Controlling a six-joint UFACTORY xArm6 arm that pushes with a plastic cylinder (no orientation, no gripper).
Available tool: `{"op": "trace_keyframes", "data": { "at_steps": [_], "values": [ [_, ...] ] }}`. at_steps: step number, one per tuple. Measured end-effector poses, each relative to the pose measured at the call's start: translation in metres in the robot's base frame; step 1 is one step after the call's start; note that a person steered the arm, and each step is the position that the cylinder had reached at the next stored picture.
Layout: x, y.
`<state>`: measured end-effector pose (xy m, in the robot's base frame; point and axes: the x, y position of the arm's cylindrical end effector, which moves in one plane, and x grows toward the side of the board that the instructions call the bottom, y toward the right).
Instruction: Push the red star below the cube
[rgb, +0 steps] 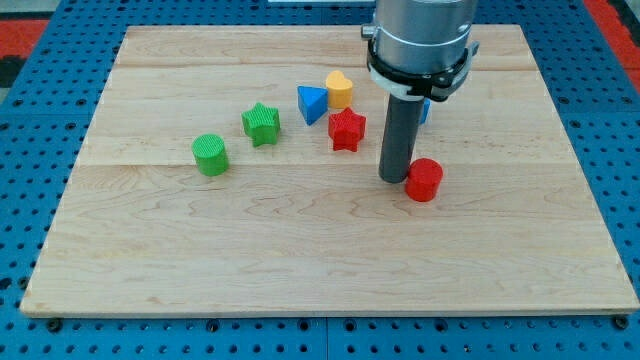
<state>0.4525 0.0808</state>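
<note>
The red star (347, 130) lies near the board's middle, just below the yellow heart (340, 90) and to the right of the blue triangle (311, 104). A blue block (425, 108), probably the cube, shows only as a sliver behind the arm. My tip (392, 179) rests on the board to the right of and a little below the red star, apart from it, and touches or nearly touches the left side of the red cylinder (424, 180).
A green star (261, 124) and a green cylinder (211, 155) lie to the view's left of the group. The wooden board (150, 270) sits on a blue perforated table. The arm's grey body (420, 40) hides part of the board's top.
</note>
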Motion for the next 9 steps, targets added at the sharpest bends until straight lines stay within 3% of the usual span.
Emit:
{"op": "trace_keyframes", "data": {
  "at_steps": [1,2,3,4,5,6,7,9],
  "values": [
    [-0.033,0.038],
    [0.031,0.024],
    [0.031,0.005],
    [0.014,-0.100],
    [-0.019,-0.156],
    [-0.058,-0.101],
    [-0.085,-0.089],
    [-0.031,-0.053]
  ]
}}
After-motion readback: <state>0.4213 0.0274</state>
